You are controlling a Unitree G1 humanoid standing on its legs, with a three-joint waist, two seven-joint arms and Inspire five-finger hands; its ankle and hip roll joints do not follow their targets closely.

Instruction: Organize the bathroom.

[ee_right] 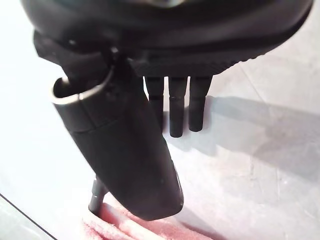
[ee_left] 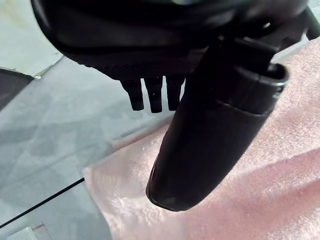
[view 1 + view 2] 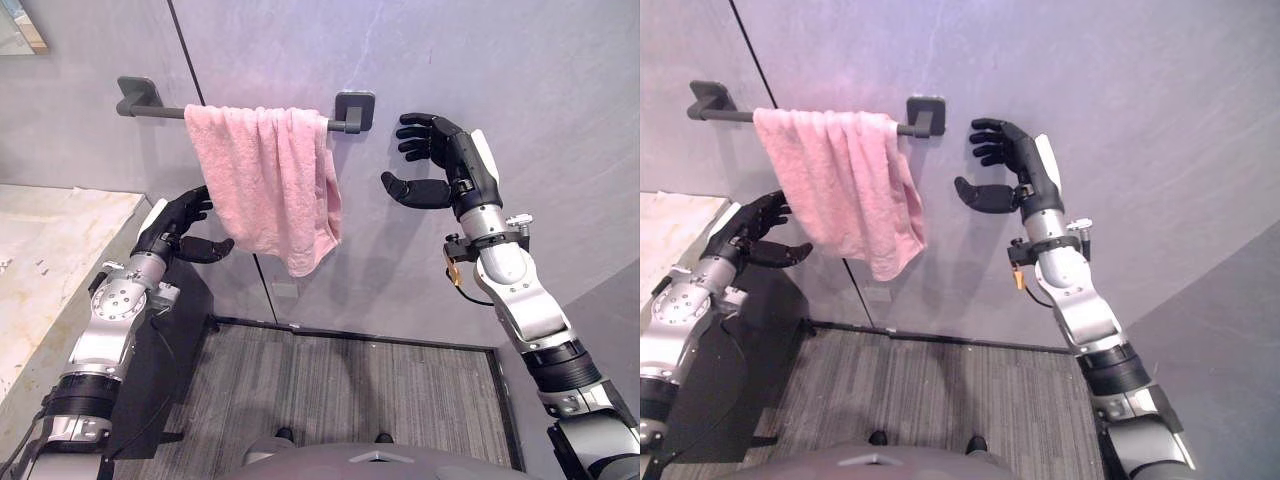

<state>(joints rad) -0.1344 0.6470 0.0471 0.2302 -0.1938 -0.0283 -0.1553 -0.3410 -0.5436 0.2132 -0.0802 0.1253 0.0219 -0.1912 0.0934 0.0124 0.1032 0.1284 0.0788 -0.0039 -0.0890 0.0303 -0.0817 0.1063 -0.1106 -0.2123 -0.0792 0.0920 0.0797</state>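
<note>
Nearest to you, your left hand [image 3: 180, 228] is raised just beside the lower left edge of the pink towel [image 3: 265, 180], fingers relaxed and thumb apart, holding nothing. Your right hand [image 3: 435, 160] is up near the grey wall [image 3: 520, 90], to the right of the towel, also spread with its thumb out and empty. Further back, the towel hangs bunched over the dark towel bar [image 3: 160, 112] on the wall, close to the bar's right mount [image 3: 354, 110].
</note>
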